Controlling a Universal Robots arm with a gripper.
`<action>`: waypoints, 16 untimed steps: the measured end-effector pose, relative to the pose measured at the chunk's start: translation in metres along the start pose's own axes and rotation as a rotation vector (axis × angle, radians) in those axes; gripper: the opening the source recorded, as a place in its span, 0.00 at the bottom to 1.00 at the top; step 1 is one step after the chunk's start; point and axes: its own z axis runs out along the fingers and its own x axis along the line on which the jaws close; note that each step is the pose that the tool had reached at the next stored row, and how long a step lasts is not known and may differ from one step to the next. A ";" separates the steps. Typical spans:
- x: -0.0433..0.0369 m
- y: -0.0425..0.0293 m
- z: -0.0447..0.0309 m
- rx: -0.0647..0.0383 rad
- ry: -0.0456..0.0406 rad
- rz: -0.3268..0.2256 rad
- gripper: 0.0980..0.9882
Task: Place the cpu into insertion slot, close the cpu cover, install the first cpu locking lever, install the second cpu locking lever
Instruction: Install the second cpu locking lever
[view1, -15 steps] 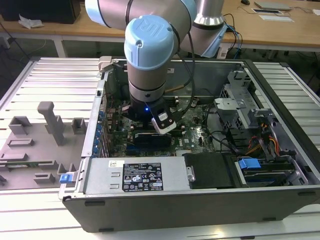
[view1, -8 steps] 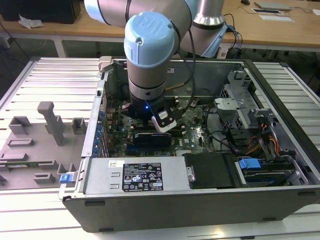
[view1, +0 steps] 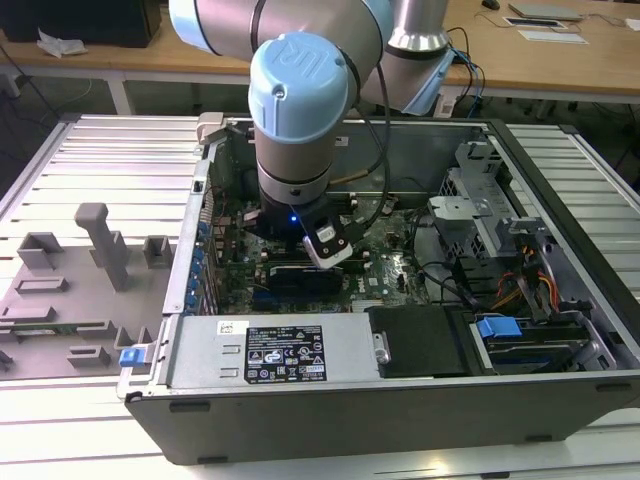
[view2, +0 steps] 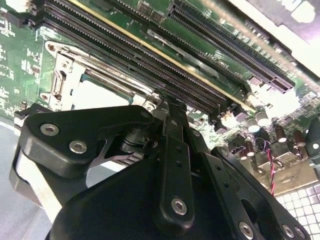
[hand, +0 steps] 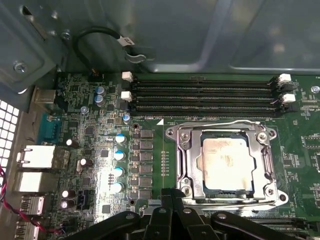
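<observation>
In the exterior view, the arm reaches down into an open computer case (view1: 400, 400) that lies on a ribbed metal table (view1: 90, 160). The gripper (view1: 300, 262) hangs low over the green circuit board (view1: 385, 250) inside the case. A grey tray of moulded holders (view1: 70, 290) sits on the table beside the case, toward the exterior view's left. A blue clip (view1: 498, 326) shows near the drive bay, at the case's end toward the exterior view's right.

In the second wrist view, the gripper (view2: 167, 102) has its black fingers (view2: 175, 145) drawn together into a narrow tip, with nothing between them. That tip sits at the edge of the insertion slot (view2: 60, 85), between the slot and the long black memory slots (view2: 150, 55) that run just beside it. The pale top of the cpu (view2: 97, 95) shows inside the slot, partly hidden behind the gripper's linkage.

In the first wrist view, the cpu (hand: 225, 164) lies flat in the insertion slot (hand: 186, 160), and the cpu cover (hand: 267, 162) frames it, lying down around the chip with the chip's top showing through the cut-out centre. The memory slots (hand: 205, 97) lie just beside the socket, on its far side from the gripper. The gripper (hand: 172, 194) meets the near edge of the socket frame; whether it touches the metal cannot be told.
</observation>
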 end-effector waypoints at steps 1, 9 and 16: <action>-0.0001 0.0000 0.0001 0.005 0.0001 0.000 0.01; 0.0001 0.0010 -0.0033 -0.039 -0.0004 0.000 0.01; 0.0001 -0.0005 0.0012 -0.042 -0.0002 0.000 0.01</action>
